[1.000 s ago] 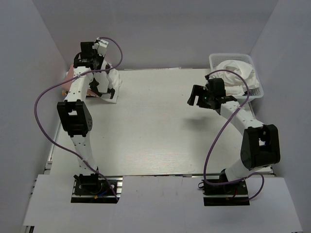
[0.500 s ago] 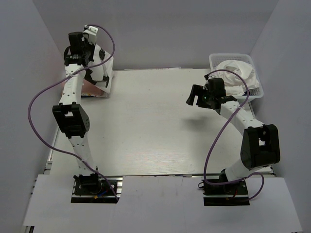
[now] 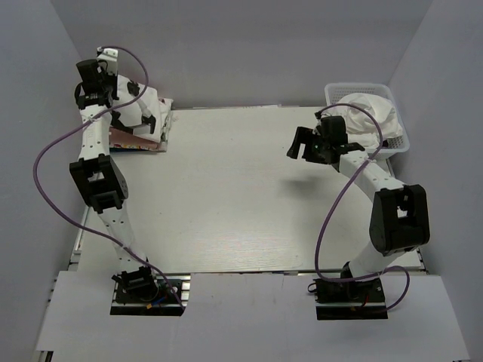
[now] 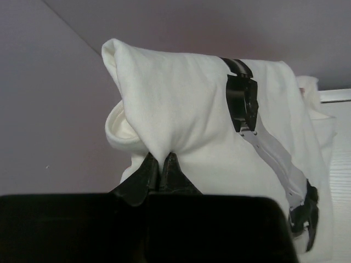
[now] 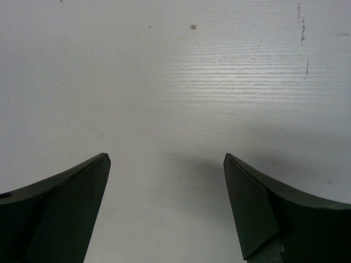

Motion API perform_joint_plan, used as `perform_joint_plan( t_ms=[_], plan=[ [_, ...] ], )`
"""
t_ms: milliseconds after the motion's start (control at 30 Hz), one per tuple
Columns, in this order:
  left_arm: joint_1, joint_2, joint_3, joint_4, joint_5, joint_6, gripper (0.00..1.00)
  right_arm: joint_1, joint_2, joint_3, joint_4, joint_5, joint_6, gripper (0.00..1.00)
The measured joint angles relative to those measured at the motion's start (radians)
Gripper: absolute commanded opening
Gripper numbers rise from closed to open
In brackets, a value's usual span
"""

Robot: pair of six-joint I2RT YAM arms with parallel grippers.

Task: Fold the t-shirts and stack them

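Two claws, two jobs: the left claw pinches a fold of the soft white cloth t-shirt, held up at the far-left corner of the white desk, likely for stacking there, while the right claw hangs spread near the white plastic lattice basket.

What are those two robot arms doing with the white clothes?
They are working on folding shirts. The left arm's fingers are pinched shut on a white t-shirt, holding it bunched up at the far left corner of the table. The right arm's fingers are open and empty, hanging over bare tabletop. Just beside that arm is a white basket with another crumpled white shirt lying in it.
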Motion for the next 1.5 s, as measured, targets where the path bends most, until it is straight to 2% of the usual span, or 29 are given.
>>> perform_joint_plan(
  t_ms=[33, 100, 267, 433, 733, 1033, 1200, 1300, 1367, 1467, 1500],
  plan=[
    [0.011, 0.018, -0.006, 0.017, 0.004, -0.002, 0.49, 0.0, 0.011, 0.008, -0.001, -0.004, 0.001, 0.9],
    [0.032, 0.056, -0.019, 0.053, 0.002, -0.006, 1.0, 0.001, 0.033, 0.023, -0.008, -0.009, 0.004, 0.9],
    [0.056, 0.16, -0.025, 0.106, -0.034, -0.065, 1.0, 0.004, 0.06, 0.045, -0.019, -0.017, 0.011, 0.9],
    [0.051, 0.184, -0.024, 0.108, -0.028, -0.111, 1.0, 0.009, 0.06, 0.046, -0.021, -0.018, 0.018, 0.9],
    [-0.01, 0.184, 0.034, 0.121, 0.086, -0.214, 1.0, 0.019, 0.06, 0.024, -0.009, -0.019, 0.019, 0.9],
    [-0.168, 0.286, 0.106, 0.159, -0.06, -0.208, 1.0, 0.019, 0.061, 0.017, -0.012, -0.018, 0.009, 0.9],
    [-0.192, 0.343, 0.106, 0.15, -0.1, -0.186, 1.0, 0.019, 0.093, 0.018, -0.015, -0.025, -0.007, 0.9],
    [-0.188, 0.355, 0.105, 0.152, -0.134, -0.166, 0.88, 0.019, 0.119, 0.018, -0.027, -0.026, -0.009, 0.9],
    [-0.185, 0.36, 0.105, 0.156, -0.16, -0.156, 0.72, 0.019, 0.127, 0.018, -0.036, -0.025, -0.009, 0.9],
    [-0.182, 0.364, 0.105, 0.158, -0.185, -0.144, 0.69, 0.019, 0.127, 0.018, -0.037, -0.024, -0.012, 0.9],
    [-0.183, 0.364, 0.105, 0.158, -0.19, -0.139, 0.73, 0.019, 0.127, 0.018, -0.037, -0.024, -0.013, 0.9]
  ],
)
